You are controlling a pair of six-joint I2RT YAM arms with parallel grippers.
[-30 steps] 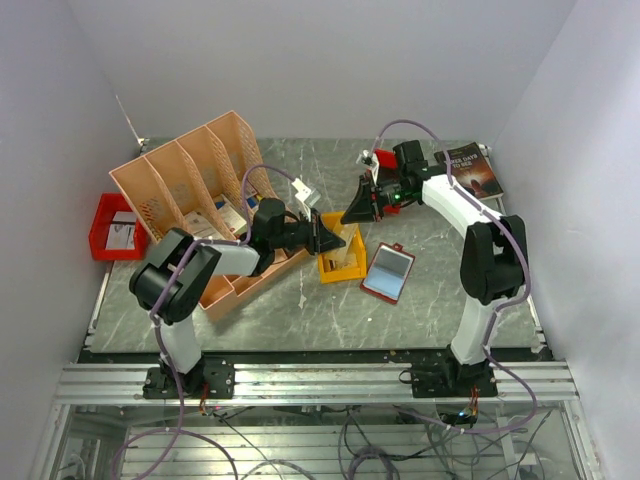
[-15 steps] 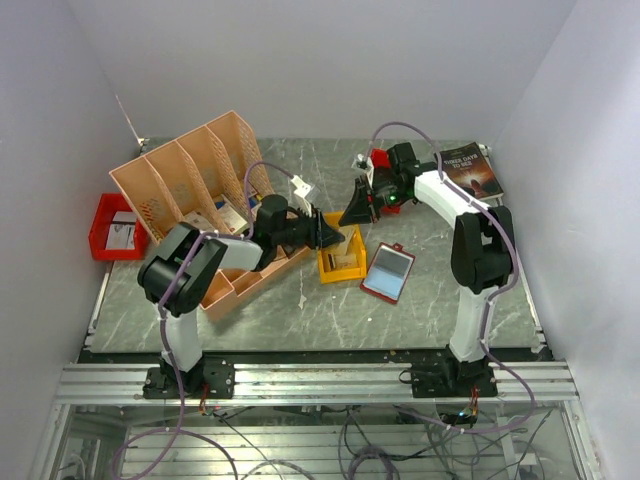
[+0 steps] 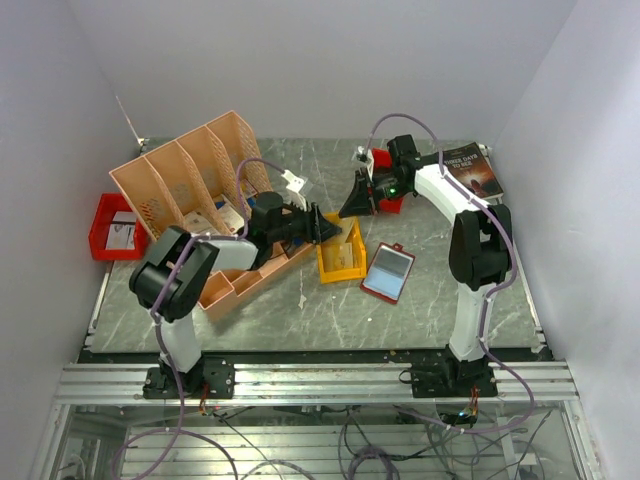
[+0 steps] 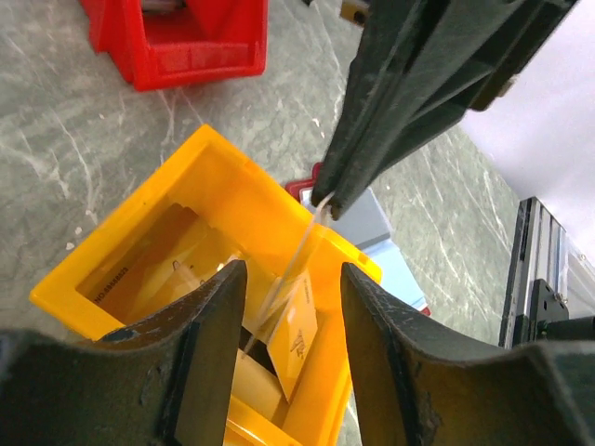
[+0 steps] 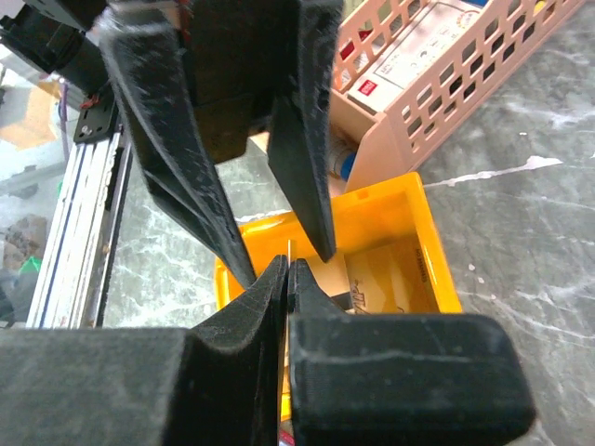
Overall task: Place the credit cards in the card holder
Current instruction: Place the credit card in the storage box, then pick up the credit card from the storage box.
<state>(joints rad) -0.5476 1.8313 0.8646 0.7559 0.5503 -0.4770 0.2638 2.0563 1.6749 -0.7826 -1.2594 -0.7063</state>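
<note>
Pinching a probably light, stiff, slick credit card (image 4: 296, 251) by its edge in the clamped right gripper (image 5: 284, 266) over the yellow bin (image 3: 325, 270), with the left gripper (image 4: 293, 274) spread either side and the card holder (image 3: 388, 272) lying at the bin's 4 o'clock.

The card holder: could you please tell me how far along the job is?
Done: unclear; the card holder lies beside the yellow bin. In hand: the right tool pinches one credit card over the bin, between the left tool's open jaws. Left: that card, plus more cards in the bin.
</note>
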